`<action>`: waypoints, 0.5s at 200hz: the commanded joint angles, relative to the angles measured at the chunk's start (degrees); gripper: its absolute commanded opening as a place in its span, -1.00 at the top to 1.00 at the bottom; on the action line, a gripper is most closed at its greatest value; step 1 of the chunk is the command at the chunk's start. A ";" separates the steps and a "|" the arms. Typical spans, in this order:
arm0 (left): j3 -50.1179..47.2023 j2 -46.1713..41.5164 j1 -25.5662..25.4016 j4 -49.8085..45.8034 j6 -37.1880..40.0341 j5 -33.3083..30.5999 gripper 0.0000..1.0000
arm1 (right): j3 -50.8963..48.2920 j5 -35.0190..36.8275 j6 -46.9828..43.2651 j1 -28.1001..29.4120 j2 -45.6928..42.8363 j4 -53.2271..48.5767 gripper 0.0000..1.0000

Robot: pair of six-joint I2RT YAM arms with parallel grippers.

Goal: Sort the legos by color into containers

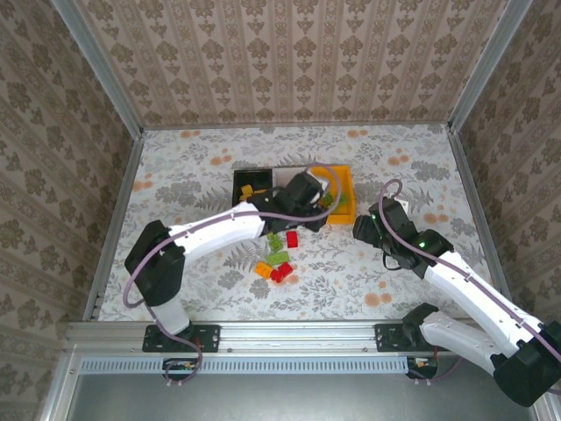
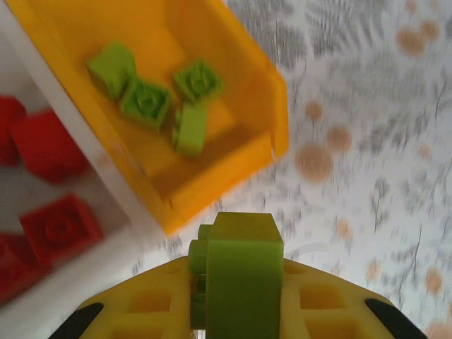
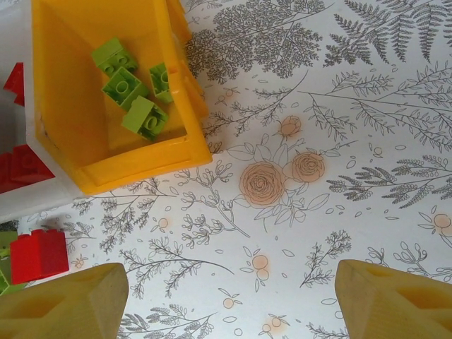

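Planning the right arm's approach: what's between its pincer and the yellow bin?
Right wrist view: bare flowered tabletop lies between right pincer and yellow bin.

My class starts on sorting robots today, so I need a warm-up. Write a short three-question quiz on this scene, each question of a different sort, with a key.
1. True or false: the left gripper is shut on a light green plastic brick.
2. Multiple choice: what colour are the small chunky bricks lying in the orange-yellow plastic bin? A red; B light green; C orange-yellow.
3. Fill in: the right gripper hangs over the flowered table with its jaws ____.
Key: 1 true; 2 B; 3 open.
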 commanded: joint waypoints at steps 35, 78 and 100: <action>16.98 16.11 4.62 0.71 -1.78 6.86 0.53 | -0.91 0.93 1.49 -0.50 -1.57 -2.31 -0.57; 21.69 18.26 6.04 -0.09 -3.40 7.50 -0.17 | -0.91 -1.02 0.89 -0.58 -1.19 -1.58 -0.59; 18.93 13.93 6.14 1.29 -3.87 7.75 -0.44 | -0.79 -2.45 0.39 -0.58 -0.11 -0.56 -0.60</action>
